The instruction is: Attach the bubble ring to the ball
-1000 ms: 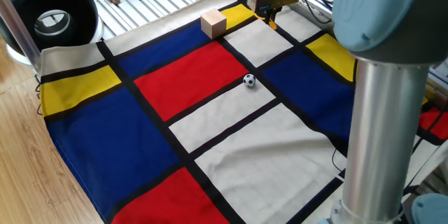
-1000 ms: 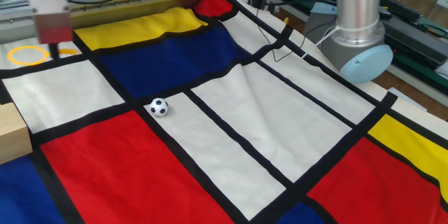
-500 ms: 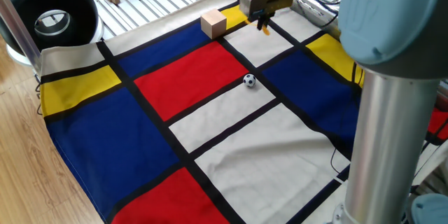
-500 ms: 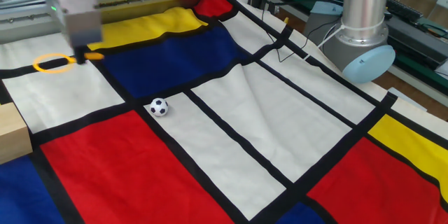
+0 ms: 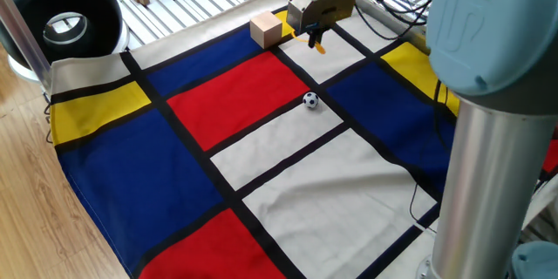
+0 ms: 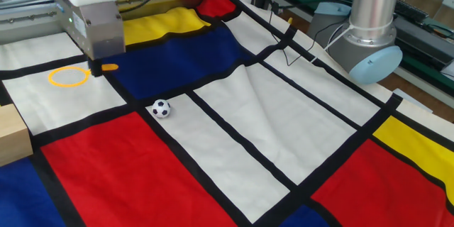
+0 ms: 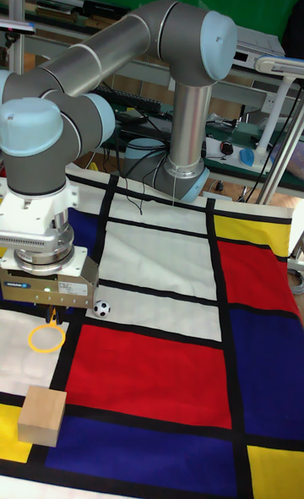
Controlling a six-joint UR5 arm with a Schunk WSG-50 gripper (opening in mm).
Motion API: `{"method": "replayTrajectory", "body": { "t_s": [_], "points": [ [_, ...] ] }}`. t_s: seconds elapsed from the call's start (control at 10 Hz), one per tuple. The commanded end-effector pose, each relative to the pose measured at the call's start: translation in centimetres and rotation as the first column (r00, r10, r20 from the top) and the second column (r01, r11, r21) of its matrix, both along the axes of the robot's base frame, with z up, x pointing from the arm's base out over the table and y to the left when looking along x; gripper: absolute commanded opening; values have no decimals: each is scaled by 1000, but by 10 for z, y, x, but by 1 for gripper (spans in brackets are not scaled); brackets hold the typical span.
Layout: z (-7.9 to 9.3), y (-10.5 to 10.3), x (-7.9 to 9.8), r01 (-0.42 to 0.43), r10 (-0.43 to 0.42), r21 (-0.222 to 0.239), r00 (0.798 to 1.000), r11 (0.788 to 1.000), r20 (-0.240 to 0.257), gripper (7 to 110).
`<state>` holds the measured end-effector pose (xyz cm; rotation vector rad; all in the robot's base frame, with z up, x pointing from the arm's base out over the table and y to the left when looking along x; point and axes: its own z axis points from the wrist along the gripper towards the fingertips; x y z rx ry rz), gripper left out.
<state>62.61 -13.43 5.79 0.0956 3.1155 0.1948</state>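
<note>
The bubble ring (image 6: 69,76) is a thin yellow hoop with a short orange handle (image 6: 109,67). My gripper (image 6: 95,67) is shut on that handle and holds the hoop level, low over a white patch of the cloth. In the tall fixed view the bubble ring (image 7: 46,338) hangs just below the gripper (image 7: 52,315). The ball (image 6: 161,108), small and black-and-white, rests on the cloth a short way from the hoop, apart from it. It also shows as the ball (image 5: 310,99) below the gripper (image 5: 315,40), and as the ball (image 7: 101,307).
A tan wooden cube (image 5: 266,29) stands close beside the gripper. The arm's grey column (image 5: 488,139) fills the right foreground, and its base (image 6: 365,50) sits beyond the cloth with a thin cable (image 6: 284,51). A black round device (image 5: 61,17) stands at the far left.
The gripper has carried the bubble ring a short way over the cloth toward the ball, close beside the cube. The ball and cube have not moved.
</note>
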Motion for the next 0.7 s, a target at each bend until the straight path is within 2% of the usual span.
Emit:
{"method": "replayTrajectory", "body": {
  "t_s": [0.0,0.1,0.2,0.3,0.4,0.6],
  "points": [
    [5,0,41,-83,87,-27,980,996,178,7],
    [4,-3,36,-99,104,-42,982,994,160,7],
    [2,-7,22,-127,132,-54,986,990,105,7],
    [1,-1,2,-154,155,-21,988,988,28,7],
    [1,5,-11,-151,151,10,988,988,-20,7],
    [1,4,-34,-137,138,10,985,990,-104,7]
  ]
}}
